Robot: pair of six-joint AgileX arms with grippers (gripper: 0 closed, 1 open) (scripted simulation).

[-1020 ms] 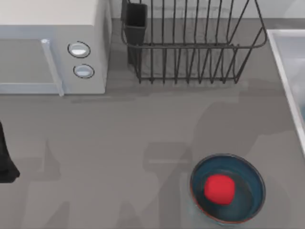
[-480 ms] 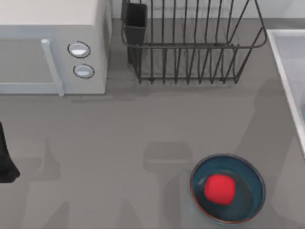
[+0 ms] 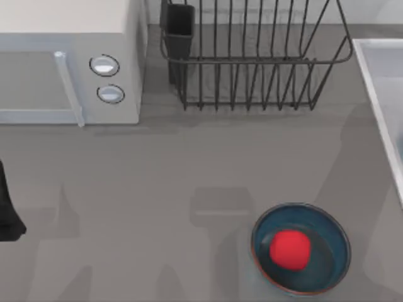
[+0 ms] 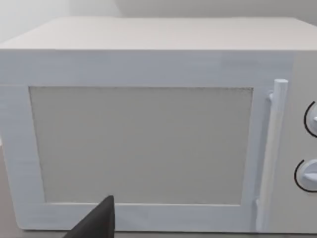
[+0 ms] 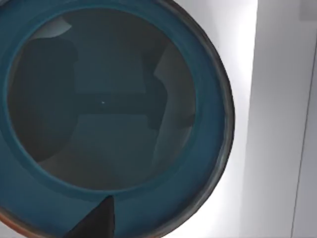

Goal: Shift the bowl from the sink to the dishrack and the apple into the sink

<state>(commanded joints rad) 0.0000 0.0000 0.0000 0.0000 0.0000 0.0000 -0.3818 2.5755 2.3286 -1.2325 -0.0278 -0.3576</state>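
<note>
The teal-blue bowl (image 5: 109, 104) sits empty on the pale floor of the sink (image 5: 242, 59); the right wrist view looks straight down into it. A dark part of my right gripper (image 5: 95, 224) hangs just above the bowl's rim. In the top view the sink (image 3: 376, 94) runs along the right edge. The red apple (image 3: 290, 249) lies inside a wider dark blue bowl (image 3: 335, 250) on the counter at the front right. The dark wire dishrack (image 3: 252, 69) stands at the back centre. My left gripper (image 4: 96, 222) is parked facing the microwave.
A white microwave (image 3: 69, 63) fills the back left, and its door (image 4: 143, 144) faces the left wrist camera. The black utensil cup (image 3: 180, 28) is at the dishrack's left corner. A dark part of my left arm (image 3: 6, 211) shows at the left edge. Bare grey counter lies between.
The arm shadows on the counter near the sink have shifted slightly. The apple, the dark blue bowl and the left arm have not moved.
</note>
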